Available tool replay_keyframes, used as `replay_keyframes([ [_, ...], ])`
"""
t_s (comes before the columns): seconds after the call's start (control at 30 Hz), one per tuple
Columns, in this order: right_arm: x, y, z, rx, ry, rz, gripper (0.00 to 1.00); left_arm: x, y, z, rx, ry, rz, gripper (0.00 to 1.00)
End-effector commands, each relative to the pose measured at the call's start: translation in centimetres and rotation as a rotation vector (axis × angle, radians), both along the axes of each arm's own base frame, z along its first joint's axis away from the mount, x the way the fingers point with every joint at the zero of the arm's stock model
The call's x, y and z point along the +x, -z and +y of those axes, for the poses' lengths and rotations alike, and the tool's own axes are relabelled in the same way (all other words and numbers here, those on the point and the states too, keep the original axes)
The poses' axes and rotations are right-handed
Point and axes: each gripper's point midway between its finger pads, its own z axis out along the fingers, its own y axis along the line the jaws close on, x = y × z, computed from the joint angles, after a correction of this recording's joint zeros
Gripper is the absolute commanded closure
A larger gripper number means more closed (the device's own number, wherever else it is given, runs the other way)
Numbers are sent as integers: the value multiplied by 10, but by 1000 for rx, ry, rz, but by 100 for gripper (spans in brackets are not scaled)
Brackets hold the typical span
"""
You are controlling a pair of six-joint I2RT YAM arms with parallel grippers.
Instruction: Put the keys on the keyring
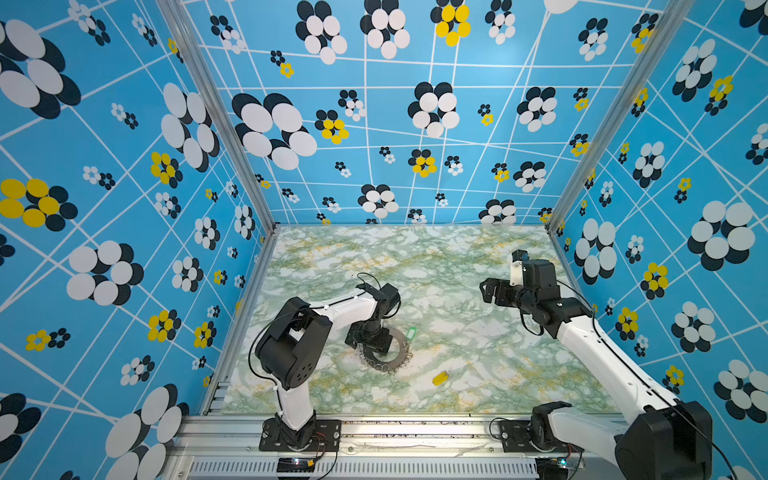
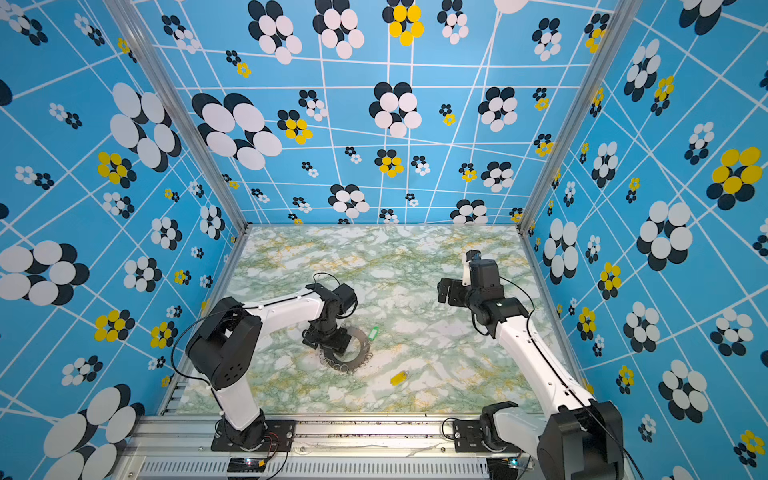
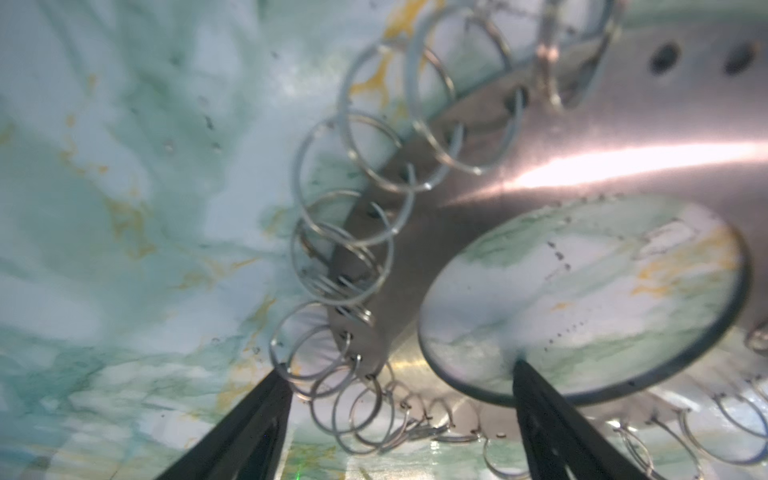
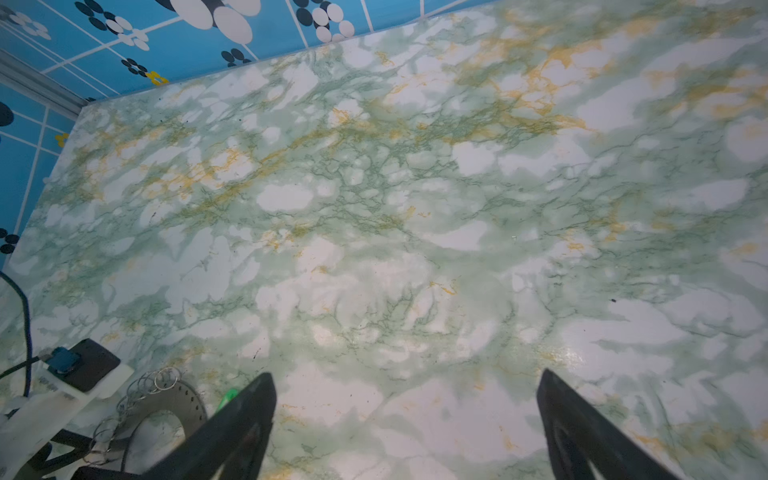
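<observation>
Nearest to you, the yellow key [image 1: 440, 378] lies flat on the marble table [image 1: 478, 257]. Its long side slants, and its small metal loop end points up and to the right in both top views. It sits alone, apart from the ring.

Next comes the keyring [image 1: 399, 353], flat on the table, with little wire loops [image 3: 345, 257] round most of its edge. Your left claw [image 1: 371, 341] points down over the ring's far-left part. In the left wrist view its two fingers [image 3: 249, 428] stand wide apart, one outside the rim and one over the hole. They hold nothing. The left arm bends at the elbow and reaches in.

The green key [image 1: 412, 333] lies just beside the ring's far-right edge, slanting up to the right.

Farthest away, your right claw [image 1: 486, 291] hangs above the table, pointing left, fingers wide apart and empty.
</observation>
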Motion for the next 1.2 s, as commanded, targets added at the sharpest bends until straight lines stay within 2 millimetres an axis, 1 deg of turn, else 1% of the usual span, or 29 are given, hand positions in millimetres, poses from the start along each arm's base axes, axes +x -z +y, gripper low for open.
replay_keyframes([
  [0.0,-6,-6,9,42,-19,3,1,20,-27,-2,5,-35,-120,14],
  [0.07,-8,-7,14,55,-26,5,1,37,-52,-14,-21,3,-241,14],
  [0.1,-10,-7,16,60,-30,4,1,42,-65,-26,-46,42,-306,14],
  [0.17,-13,-7,18,67,-32,2,1,42,-80,-50,-97,163,-405,15],
  [0.2,-14,-6,19,70,-31,0,1,38,-82,-62,-121,237,-439,16],
  [0.23,-15,-6,20,76,-28,-5,1,30,-81,-71,-140,305,-452,20],
  [0.27,-16,-6,20,78,-28,-6,1,24,-80,-76,-151,349,-454,23],
  [0.33,-18,-5,20,80,-26,-6,1,9,-77,-90,-190,433,-451,31],
  [0.43,-20,-6,19,80,-22,-8,1,-16,-72,-101,-244,502,-417,37],
  [0.5,-21,-7,19,81,-22,-11,1,-32,-65,-104,-258,534,-380,39],
  [0.57,-21,-8,20,81,-23,-11,1,-45,-56,-103,-253,554,-342,42],
  [0.63,-21,-9,20,85,-24,-14,1,-55,-48,-100,-238,568,-319,47],
  [0.67,-21,-9,20,86,-24,-14,1,-58,-45,-99,-231,573,-312,47],
  [0.97,-19,-11,21,91,-23,-21,1,-62,-27,-104,-207,611,-308,56],
  [1.03,-20,-11,20,85,-24,-23,1,-65,-21,-103,-193,623,-291,56],
  [1.1,-21,-12,20,81,-22,-24,1,-66,-17,-101,-177,629,-286,60],
  [1.17,-21,-11,19,78,-21,-25,1,-66,-12,-99,-167,632,-283,62],
])
